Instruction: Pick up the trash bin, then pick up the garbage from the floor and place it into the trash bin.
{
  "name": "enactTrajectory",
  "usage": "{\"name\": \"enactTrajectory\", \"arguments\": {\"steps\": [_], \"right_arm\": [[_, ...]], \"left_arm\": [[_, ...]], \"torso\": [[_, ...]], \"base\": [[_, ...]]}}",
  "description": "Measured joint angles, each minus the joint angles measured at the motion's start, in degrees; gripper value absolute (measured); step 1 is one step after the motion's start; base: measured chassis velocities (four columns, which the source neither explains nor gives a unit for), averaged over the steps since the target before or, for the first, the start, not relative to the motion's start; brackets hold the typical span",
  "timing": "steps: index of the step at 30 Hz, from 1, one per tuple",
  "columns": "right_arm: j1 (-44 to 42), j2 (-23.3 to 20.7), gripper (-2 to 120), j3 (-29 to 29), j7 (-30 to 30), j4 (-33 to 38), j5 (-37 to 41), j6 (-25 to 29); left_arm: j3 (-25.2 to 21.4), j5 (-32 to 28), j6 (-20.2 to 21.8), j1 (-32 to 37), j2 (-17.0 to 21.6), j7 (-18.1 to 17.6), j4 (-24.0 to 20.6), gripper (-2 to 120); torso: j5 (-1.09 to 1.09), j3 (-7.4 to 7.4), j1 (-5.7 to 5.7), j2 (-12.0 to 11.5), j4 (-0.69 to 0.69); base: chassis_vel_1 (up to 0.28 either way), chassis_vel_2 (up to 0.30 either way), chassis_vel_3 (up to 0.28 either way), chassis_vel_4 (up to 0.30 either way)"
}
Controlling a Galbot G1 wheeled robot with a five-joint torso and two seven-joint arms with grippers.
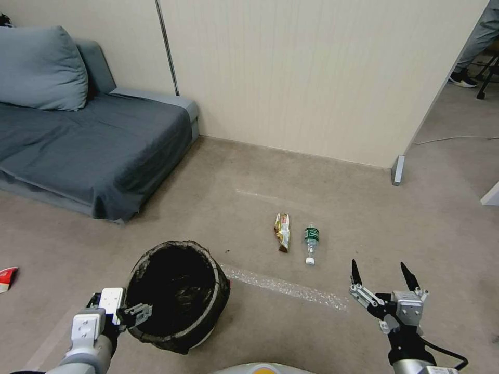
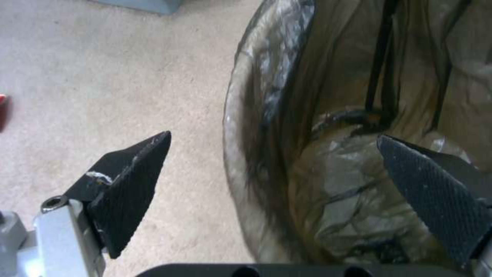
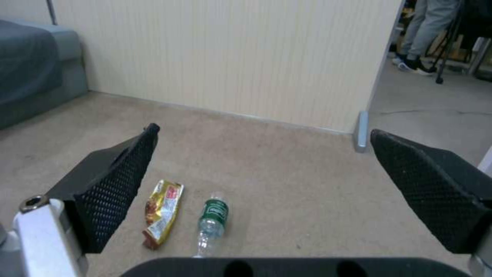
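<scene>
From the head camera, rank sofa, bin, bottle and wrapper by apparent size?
1. sofa
2. trash bin, though nearer the camera
3. wrapper and bottle: too alike to rank

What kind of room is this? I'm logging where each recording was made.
Probably a mock living room in a lab or office: a grey sofa, beige carpet and a freestanding partition wall.

Living-room mock-up: grey sofa [image 1: 88, 140], carpet, partition wall [image 1: 312, 78].
</scene>
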Motion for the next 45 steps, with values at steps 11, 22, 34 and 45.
{"name": "enactTrajectory", "arguments": {"steps": [11, 22, 34, 45], "right_arm": [[-0.07, -0.86, 100, -0.52, 0.00, -0.60, 0.01, 0.09], [-0.02, -0.79, 100, -0.96, -0.02, -1.09, 0.05, 0.06], [-0.04, -0.75, 100, -0.96, -0.10, -1.15, 0.05, 0.13], [-0.21, -0.64, 100, -1.13, -0.35, -1.01, -0.16, 0.51]], "left_arm": [[0.64, -5.64, 0.17, -4.15, 0.23, -4.00, 3.84, 100], [0.80, -4.88, 0.10, -4.08, -0.02, -6.21, 5.44, 91], [0.89, -4.34, 0.04, -3.95, -0.08, -6.01, 7.17, 47], [0.87, -4.64, -0.03, -3.59, -0.06, -5.51, 7.30, 11]], "torso": [[0.00, 0.00, 0.00, 0.00, 0.00], [0.00, 0.00, 0.00, 0.00, 0.00], [0.00, 0.00, 0.00, 0.00, 0.00], [-0.01, 0.00, 0.00, 0.00, 0.00]], "base": [[0.000, 0.000, 0.000, 0.000], [0.000, 0.000, 0.000, 0.000], [0.000, 0.000, 0.000, 0.000], [0.000, 0.000, 0.000, 0.000]]}}
